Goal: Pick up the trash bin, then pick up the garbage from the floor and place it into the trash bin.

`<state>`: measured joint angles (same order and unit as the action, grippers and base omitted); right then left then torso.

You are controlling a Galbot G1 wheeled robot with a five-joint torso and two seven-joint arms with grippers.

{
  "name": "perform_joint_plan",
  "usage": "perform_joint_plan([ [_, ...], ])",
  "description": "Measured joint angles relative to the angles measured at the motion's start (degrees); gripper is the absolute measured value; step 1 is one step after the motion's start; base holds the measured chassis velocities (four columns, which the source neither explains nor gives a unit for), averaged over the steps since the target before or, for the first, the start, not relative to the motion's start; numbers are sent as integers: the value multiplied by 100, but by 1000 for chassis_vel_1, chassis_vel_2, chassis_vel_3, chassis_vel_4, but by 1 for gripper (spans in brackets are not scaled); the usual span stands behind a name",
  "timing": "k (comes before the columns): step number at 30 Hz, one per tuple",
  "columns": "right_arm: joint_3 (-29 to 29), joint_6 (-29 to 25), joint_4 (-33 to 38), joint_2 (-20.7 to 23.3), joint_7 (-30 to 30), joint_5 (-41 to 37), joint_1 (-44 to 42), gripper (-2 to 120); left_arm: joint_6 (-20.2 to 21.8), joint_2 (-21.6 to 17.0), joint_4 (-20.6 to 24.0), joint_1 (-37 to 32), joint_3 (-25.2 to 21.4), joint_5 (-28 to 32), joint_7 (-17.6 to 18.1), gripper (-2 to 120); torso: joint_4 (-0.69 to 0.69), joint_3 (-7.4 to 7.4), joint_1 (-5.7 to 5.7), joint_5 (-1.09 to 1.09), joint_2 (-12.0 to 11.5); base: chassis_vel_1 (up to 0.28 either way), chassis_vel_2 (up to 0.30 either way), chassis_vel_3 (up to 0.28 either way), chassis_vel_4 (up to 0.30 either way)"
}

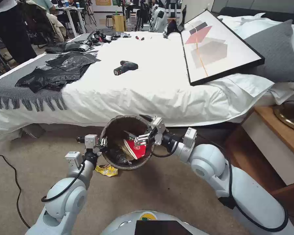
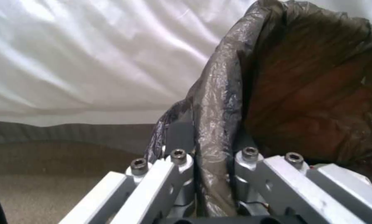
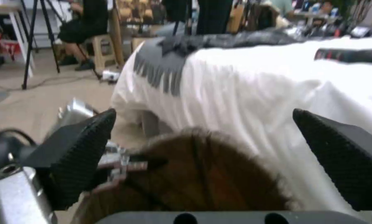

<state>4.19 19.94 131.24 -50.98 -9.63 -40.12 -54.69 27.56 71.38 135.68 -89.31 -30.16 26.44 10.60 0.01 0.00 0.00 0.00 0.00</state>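
The trash bin (image 1: 117, 130), lined with a dark bag, hangs tilted above the floor (image 1: 160, 189) in front of the bed. My left gripper (image 1: 103, 143) is shut on its near-left rim; the left wrist view shows the fingers (image 2: 179, 161) clamped over the bag-covered rim (image 2: 213, 124). My right gripper (image 1: 137, 126) hovers open over the bin's mouth, and its pads (image 3: 86, 146) hold nothing above the bin (image 3: 202, 177). A red packet (image 1: 136, 149) and other garbage lie inside the bin. A yellow wrapper (image 1: 107, 170) lies on the carpet just under the bin.
The bed (image 1: 147, 88) with a white sheet stands right behind the bin, carrying black plastic bags (image 1: 55, 70), a drill (image 1: 125, 67) and a framed picture (image 1: 215, 45). A wooden nightstand (image 1: 277, 140) is at the right. A black cable (image 1: 13, 182) runs over the carpet at the left.
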Motion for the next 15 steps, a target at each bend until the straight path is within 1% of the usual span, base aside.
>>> perform_joint_plan([
  [2, 247, -26, 225, 106, 39, -138, -118, 100, -3, -1, 0, 2, -2, 0, 0, 7, -1, 0, 0, 0, 0, 0, 0, 0, 0],
  [3, 247, -26, 225, 106, 39, -138, -118, 100, -3, -1, 0, 2, -2, 0, 0, 7, -1, 0, 0, 0, 0, 0, 0, 0, 0],
  [6, 650, -211, 623, 336, 333, -248, -482, 100, -5, 7, 0, 12, 1, 1, 2, 7, -1, 0, 0, 0, 0, 0, 0, 0, 0],
  [7, 650, -211, 623, 336, 333, -248, -482, 100, -5, 7, 0, 12, 1, 1, 2, 7, -1, 0, 0, 0, 0, 0, 0, 0, 0],
  [9, 859, -377, 800, 447, 585, -139, -825, 100, -13, 15, -6, 6, -2, 1, -10, 7, 0, 0, 0, 0, 0, 0, 0, 0, 0],
  [10, 1023, -442, 864, 480, 614, -44, -1062, 100, -21, 20, -14, -3, -13, 1, -17, 7, -1, 0, 0, 0, 0, 0, 0, 0, 0],
  [11, 1023, -442, 864, 480, 614, -44, -1062, 100, -21, 20, -14, -3, -13, 1, -17, 7, -1, 0, 0, 0, 0, 0, 0, 0, 0],
  [12, 1183, -488, 890, 483, 619, 52, -1252, 100, -32, 24, -18, -11, -25, -1, -23, 7, 0, 0, 0, 0, 0, 0, 0, 0, 0],
  [13, 1495, -583, 906, 450, 625, 216, -1574, 100, -44, 28, -19, -24, -38, -5, -30, 7, -1, 0, 0, 0, 0, 0, 0, 0, 0],
  [15, 2023, -741, 901, 275, 624, 467, -2056, 100, -63, 30, -8, -40, -44, -6, -37, 7, -2, 0, 0, 1, 0, 0, 0, 0, 0],
])
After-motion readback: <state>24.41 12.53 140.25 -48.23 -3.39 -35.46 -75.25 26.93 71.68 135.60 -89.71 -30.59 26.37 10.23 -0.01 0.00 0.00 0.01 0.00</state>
